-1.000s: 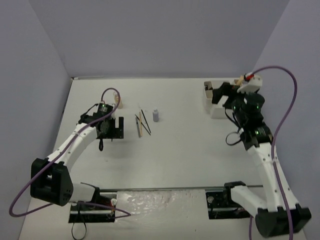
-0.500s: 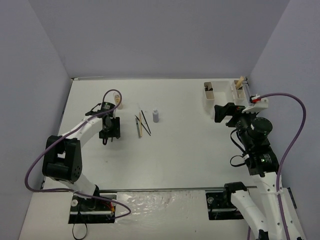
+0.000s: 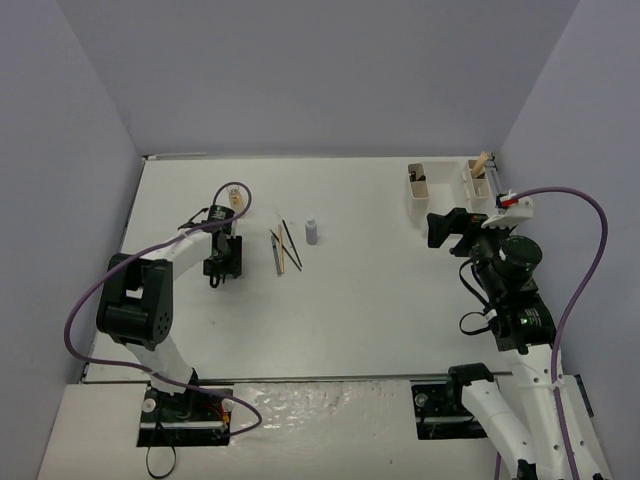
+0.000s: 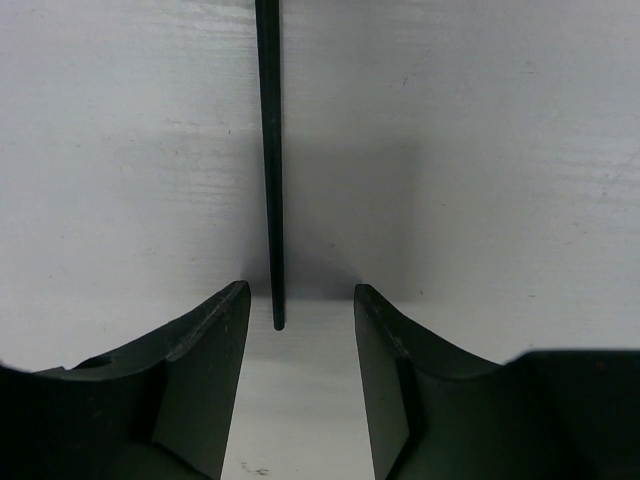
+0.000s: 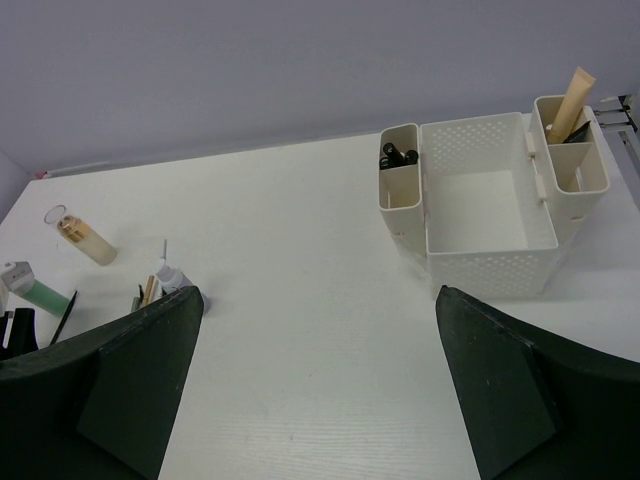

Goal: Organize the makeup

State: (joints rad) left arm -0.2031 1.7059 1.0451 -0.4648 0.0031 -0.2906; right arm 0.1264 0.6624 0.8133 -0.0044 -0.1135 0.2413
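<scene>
1. Progress is partial: black tubes (image 5: 398, 157) and a tan stick (image 5: 570, 95) stand in the side compartments of the white box (image 5: 490, 265), upper right in my right wrist view. Its middle is bare.
2. An amber bottle (image 5: 85, 235), green bottle (image 5: 40, 292), grey-purple bottle (image 3: 312, 232) and loose pencils (image 3: 285, 248) lie at left on the tabletop (image 5: 300, 200), well apart from the box.
3. My left gripper (image 4: 300, 292) is closing around a thin, straight black pencil (image 4: 270, 150) lying flat, and grips nothing.
4. My right gripper (image 5: 318, 292) gapes, carrying nothing.
</scene>
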